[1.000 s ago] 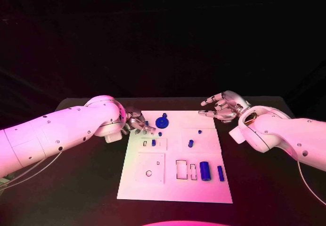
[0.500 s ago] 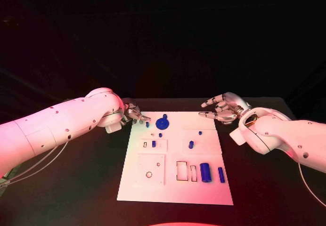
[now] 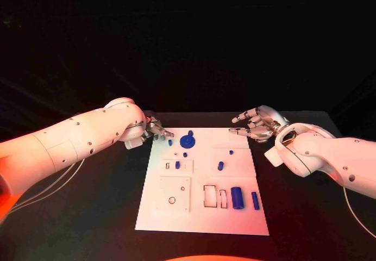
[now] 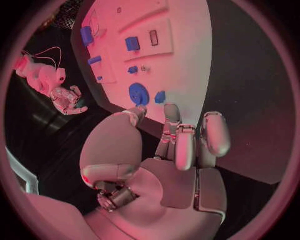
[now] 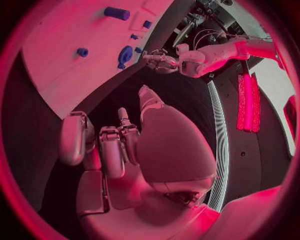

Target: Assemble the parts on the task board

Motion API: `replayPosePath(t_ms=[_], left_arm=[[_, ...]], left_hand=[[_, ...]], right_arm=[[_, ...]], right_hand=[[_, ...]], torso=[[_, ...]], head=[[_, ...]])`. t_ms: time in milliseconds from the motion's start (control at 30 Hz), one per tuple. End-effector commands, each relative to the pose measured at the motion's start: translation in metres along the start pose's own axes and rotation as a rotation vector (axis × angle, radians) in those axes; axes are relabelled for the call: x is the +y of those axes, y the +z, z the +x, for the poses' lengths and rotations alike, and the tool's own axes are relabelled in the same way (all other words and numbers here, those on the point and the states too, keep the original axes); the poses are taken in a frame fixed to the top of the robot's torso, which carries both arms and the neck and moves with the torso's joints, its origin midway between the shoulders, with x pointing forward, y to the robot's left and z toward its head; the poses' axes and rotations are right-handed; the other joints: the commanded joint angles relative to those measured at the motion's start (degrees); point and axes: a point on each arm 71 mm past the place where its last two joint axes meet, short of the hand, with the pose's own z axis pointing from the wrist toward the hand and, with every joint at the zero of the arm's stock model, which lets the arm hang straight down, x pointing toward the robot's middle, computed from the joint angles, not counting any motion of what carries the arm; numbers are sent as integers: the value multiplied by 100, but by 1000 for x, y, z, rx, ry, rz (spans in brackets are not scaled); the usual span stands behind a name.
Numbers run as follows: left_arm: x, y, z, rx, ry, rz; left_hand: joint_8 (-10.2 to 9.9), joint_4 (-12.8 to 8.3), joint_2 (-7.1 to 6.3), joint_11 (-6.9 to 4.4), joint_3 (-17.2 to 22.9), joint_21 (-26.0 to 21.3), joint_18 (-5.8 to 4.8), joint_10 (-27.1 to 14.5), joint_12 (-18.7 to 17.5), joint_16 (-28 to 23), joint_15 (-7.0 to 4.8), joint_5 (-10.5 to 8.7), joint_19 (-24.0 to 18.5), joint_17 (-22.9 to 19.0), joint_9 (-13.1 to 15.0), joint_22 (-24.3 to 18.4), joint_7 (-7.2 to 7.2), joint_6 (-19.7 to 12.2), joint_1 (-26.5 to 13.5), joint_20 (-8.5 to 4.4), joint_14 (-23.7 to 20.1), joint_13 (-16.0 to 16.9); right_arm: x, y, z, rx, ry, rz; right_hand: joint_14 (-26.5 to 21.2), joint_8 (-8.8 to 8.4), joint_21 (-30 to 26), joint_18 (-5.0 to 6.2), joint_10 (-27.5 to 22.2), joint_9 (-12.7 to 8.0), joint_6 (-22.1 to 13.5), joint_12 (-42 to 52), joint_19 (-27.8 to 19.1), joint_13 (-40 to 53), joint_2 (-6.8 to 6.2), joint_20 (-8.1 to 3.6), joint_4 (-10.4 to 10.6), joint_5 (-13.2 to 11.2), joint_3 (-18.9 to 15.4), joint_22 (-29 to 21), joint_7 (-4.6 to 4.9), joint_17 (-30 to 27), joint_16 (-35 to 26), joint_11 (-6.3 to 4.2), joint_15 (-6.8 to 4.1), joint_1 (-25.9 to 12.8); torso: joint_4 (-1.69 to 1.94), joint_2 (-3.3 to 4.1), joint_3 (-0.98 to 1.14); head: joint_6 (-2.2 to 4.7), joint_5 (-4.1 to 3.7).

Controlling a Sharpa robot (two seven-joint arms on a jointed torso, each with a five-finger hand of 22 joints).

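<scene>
With both the left hand (image 3: 156, 132) and right hand (image 3: 255, 124) spread and empty, the blue disc (image 3: 187, 142) could be knocked aside by a careless approach.

The right hand (image 5: 125, 145) hangs over the black table (image 5: 37, 165), fingers apart and holding nothing. Beyond its fingertips lies the white task board (image 5: 69, 75), bearing a blue cylinder (image 5: 117, 13), a small blue ring (image 5: 82, 52) and a round blue disc (image 5: 125, 53). The left hand (image 5: 159, 61) hovers just beside the disc
</scene>
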Motion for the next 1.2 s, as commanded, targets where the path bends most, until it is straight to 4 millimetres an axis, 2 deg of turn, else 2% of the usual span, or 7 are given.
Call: replayPosePath(t_ms=[33,600,1200], left_arm=[[-3,2,2,32,24,9],[-8,8,6,49,23,12],[-8,14,8,59,19,0]], left_hand=[[-33,-1,2,-1,-6,-20,36,-32,-14,-38,36,21,8,992,-5,-4,31,-6,63,32,428,-4],[-64,-3,17,5,0,-28,38,-59,-21,-38,44,16,-5,991,-27,-16,35,-8,99,42,426,-17],[-80,-14,66,-1,58,-26,39,-71,15,-31,45,16,-8,1000,-60,-4,25,86,280,57,426,6]], right_arm=[[1,0,1,4,-3,-10],[2,1,2,6,-2,-12],[2,1,2,7,-2,-13]], right_hand=[[482,-15,-29,54,-35,-7,34,-16,-13,677,15,-16,-6,6,-28,160,-13,1044,-34,-6,-7,-35],[482,-15,-29,54,-35,-7,34,-16,-13,677,15,-16,-6,6,-28,160,-13,1044,-34,-6,-7,-35],[482,-15,-29,54,-35,-7,34,-16,-13,677,15,-16,-6,6,-28,160,-13,1044,-34,-6,-7,-35]], torso=[[-4,-5,-1],[11,-18,-2],[1,-11,1]], head=[[-11,-6],[-35,-31],[-58,-30]])
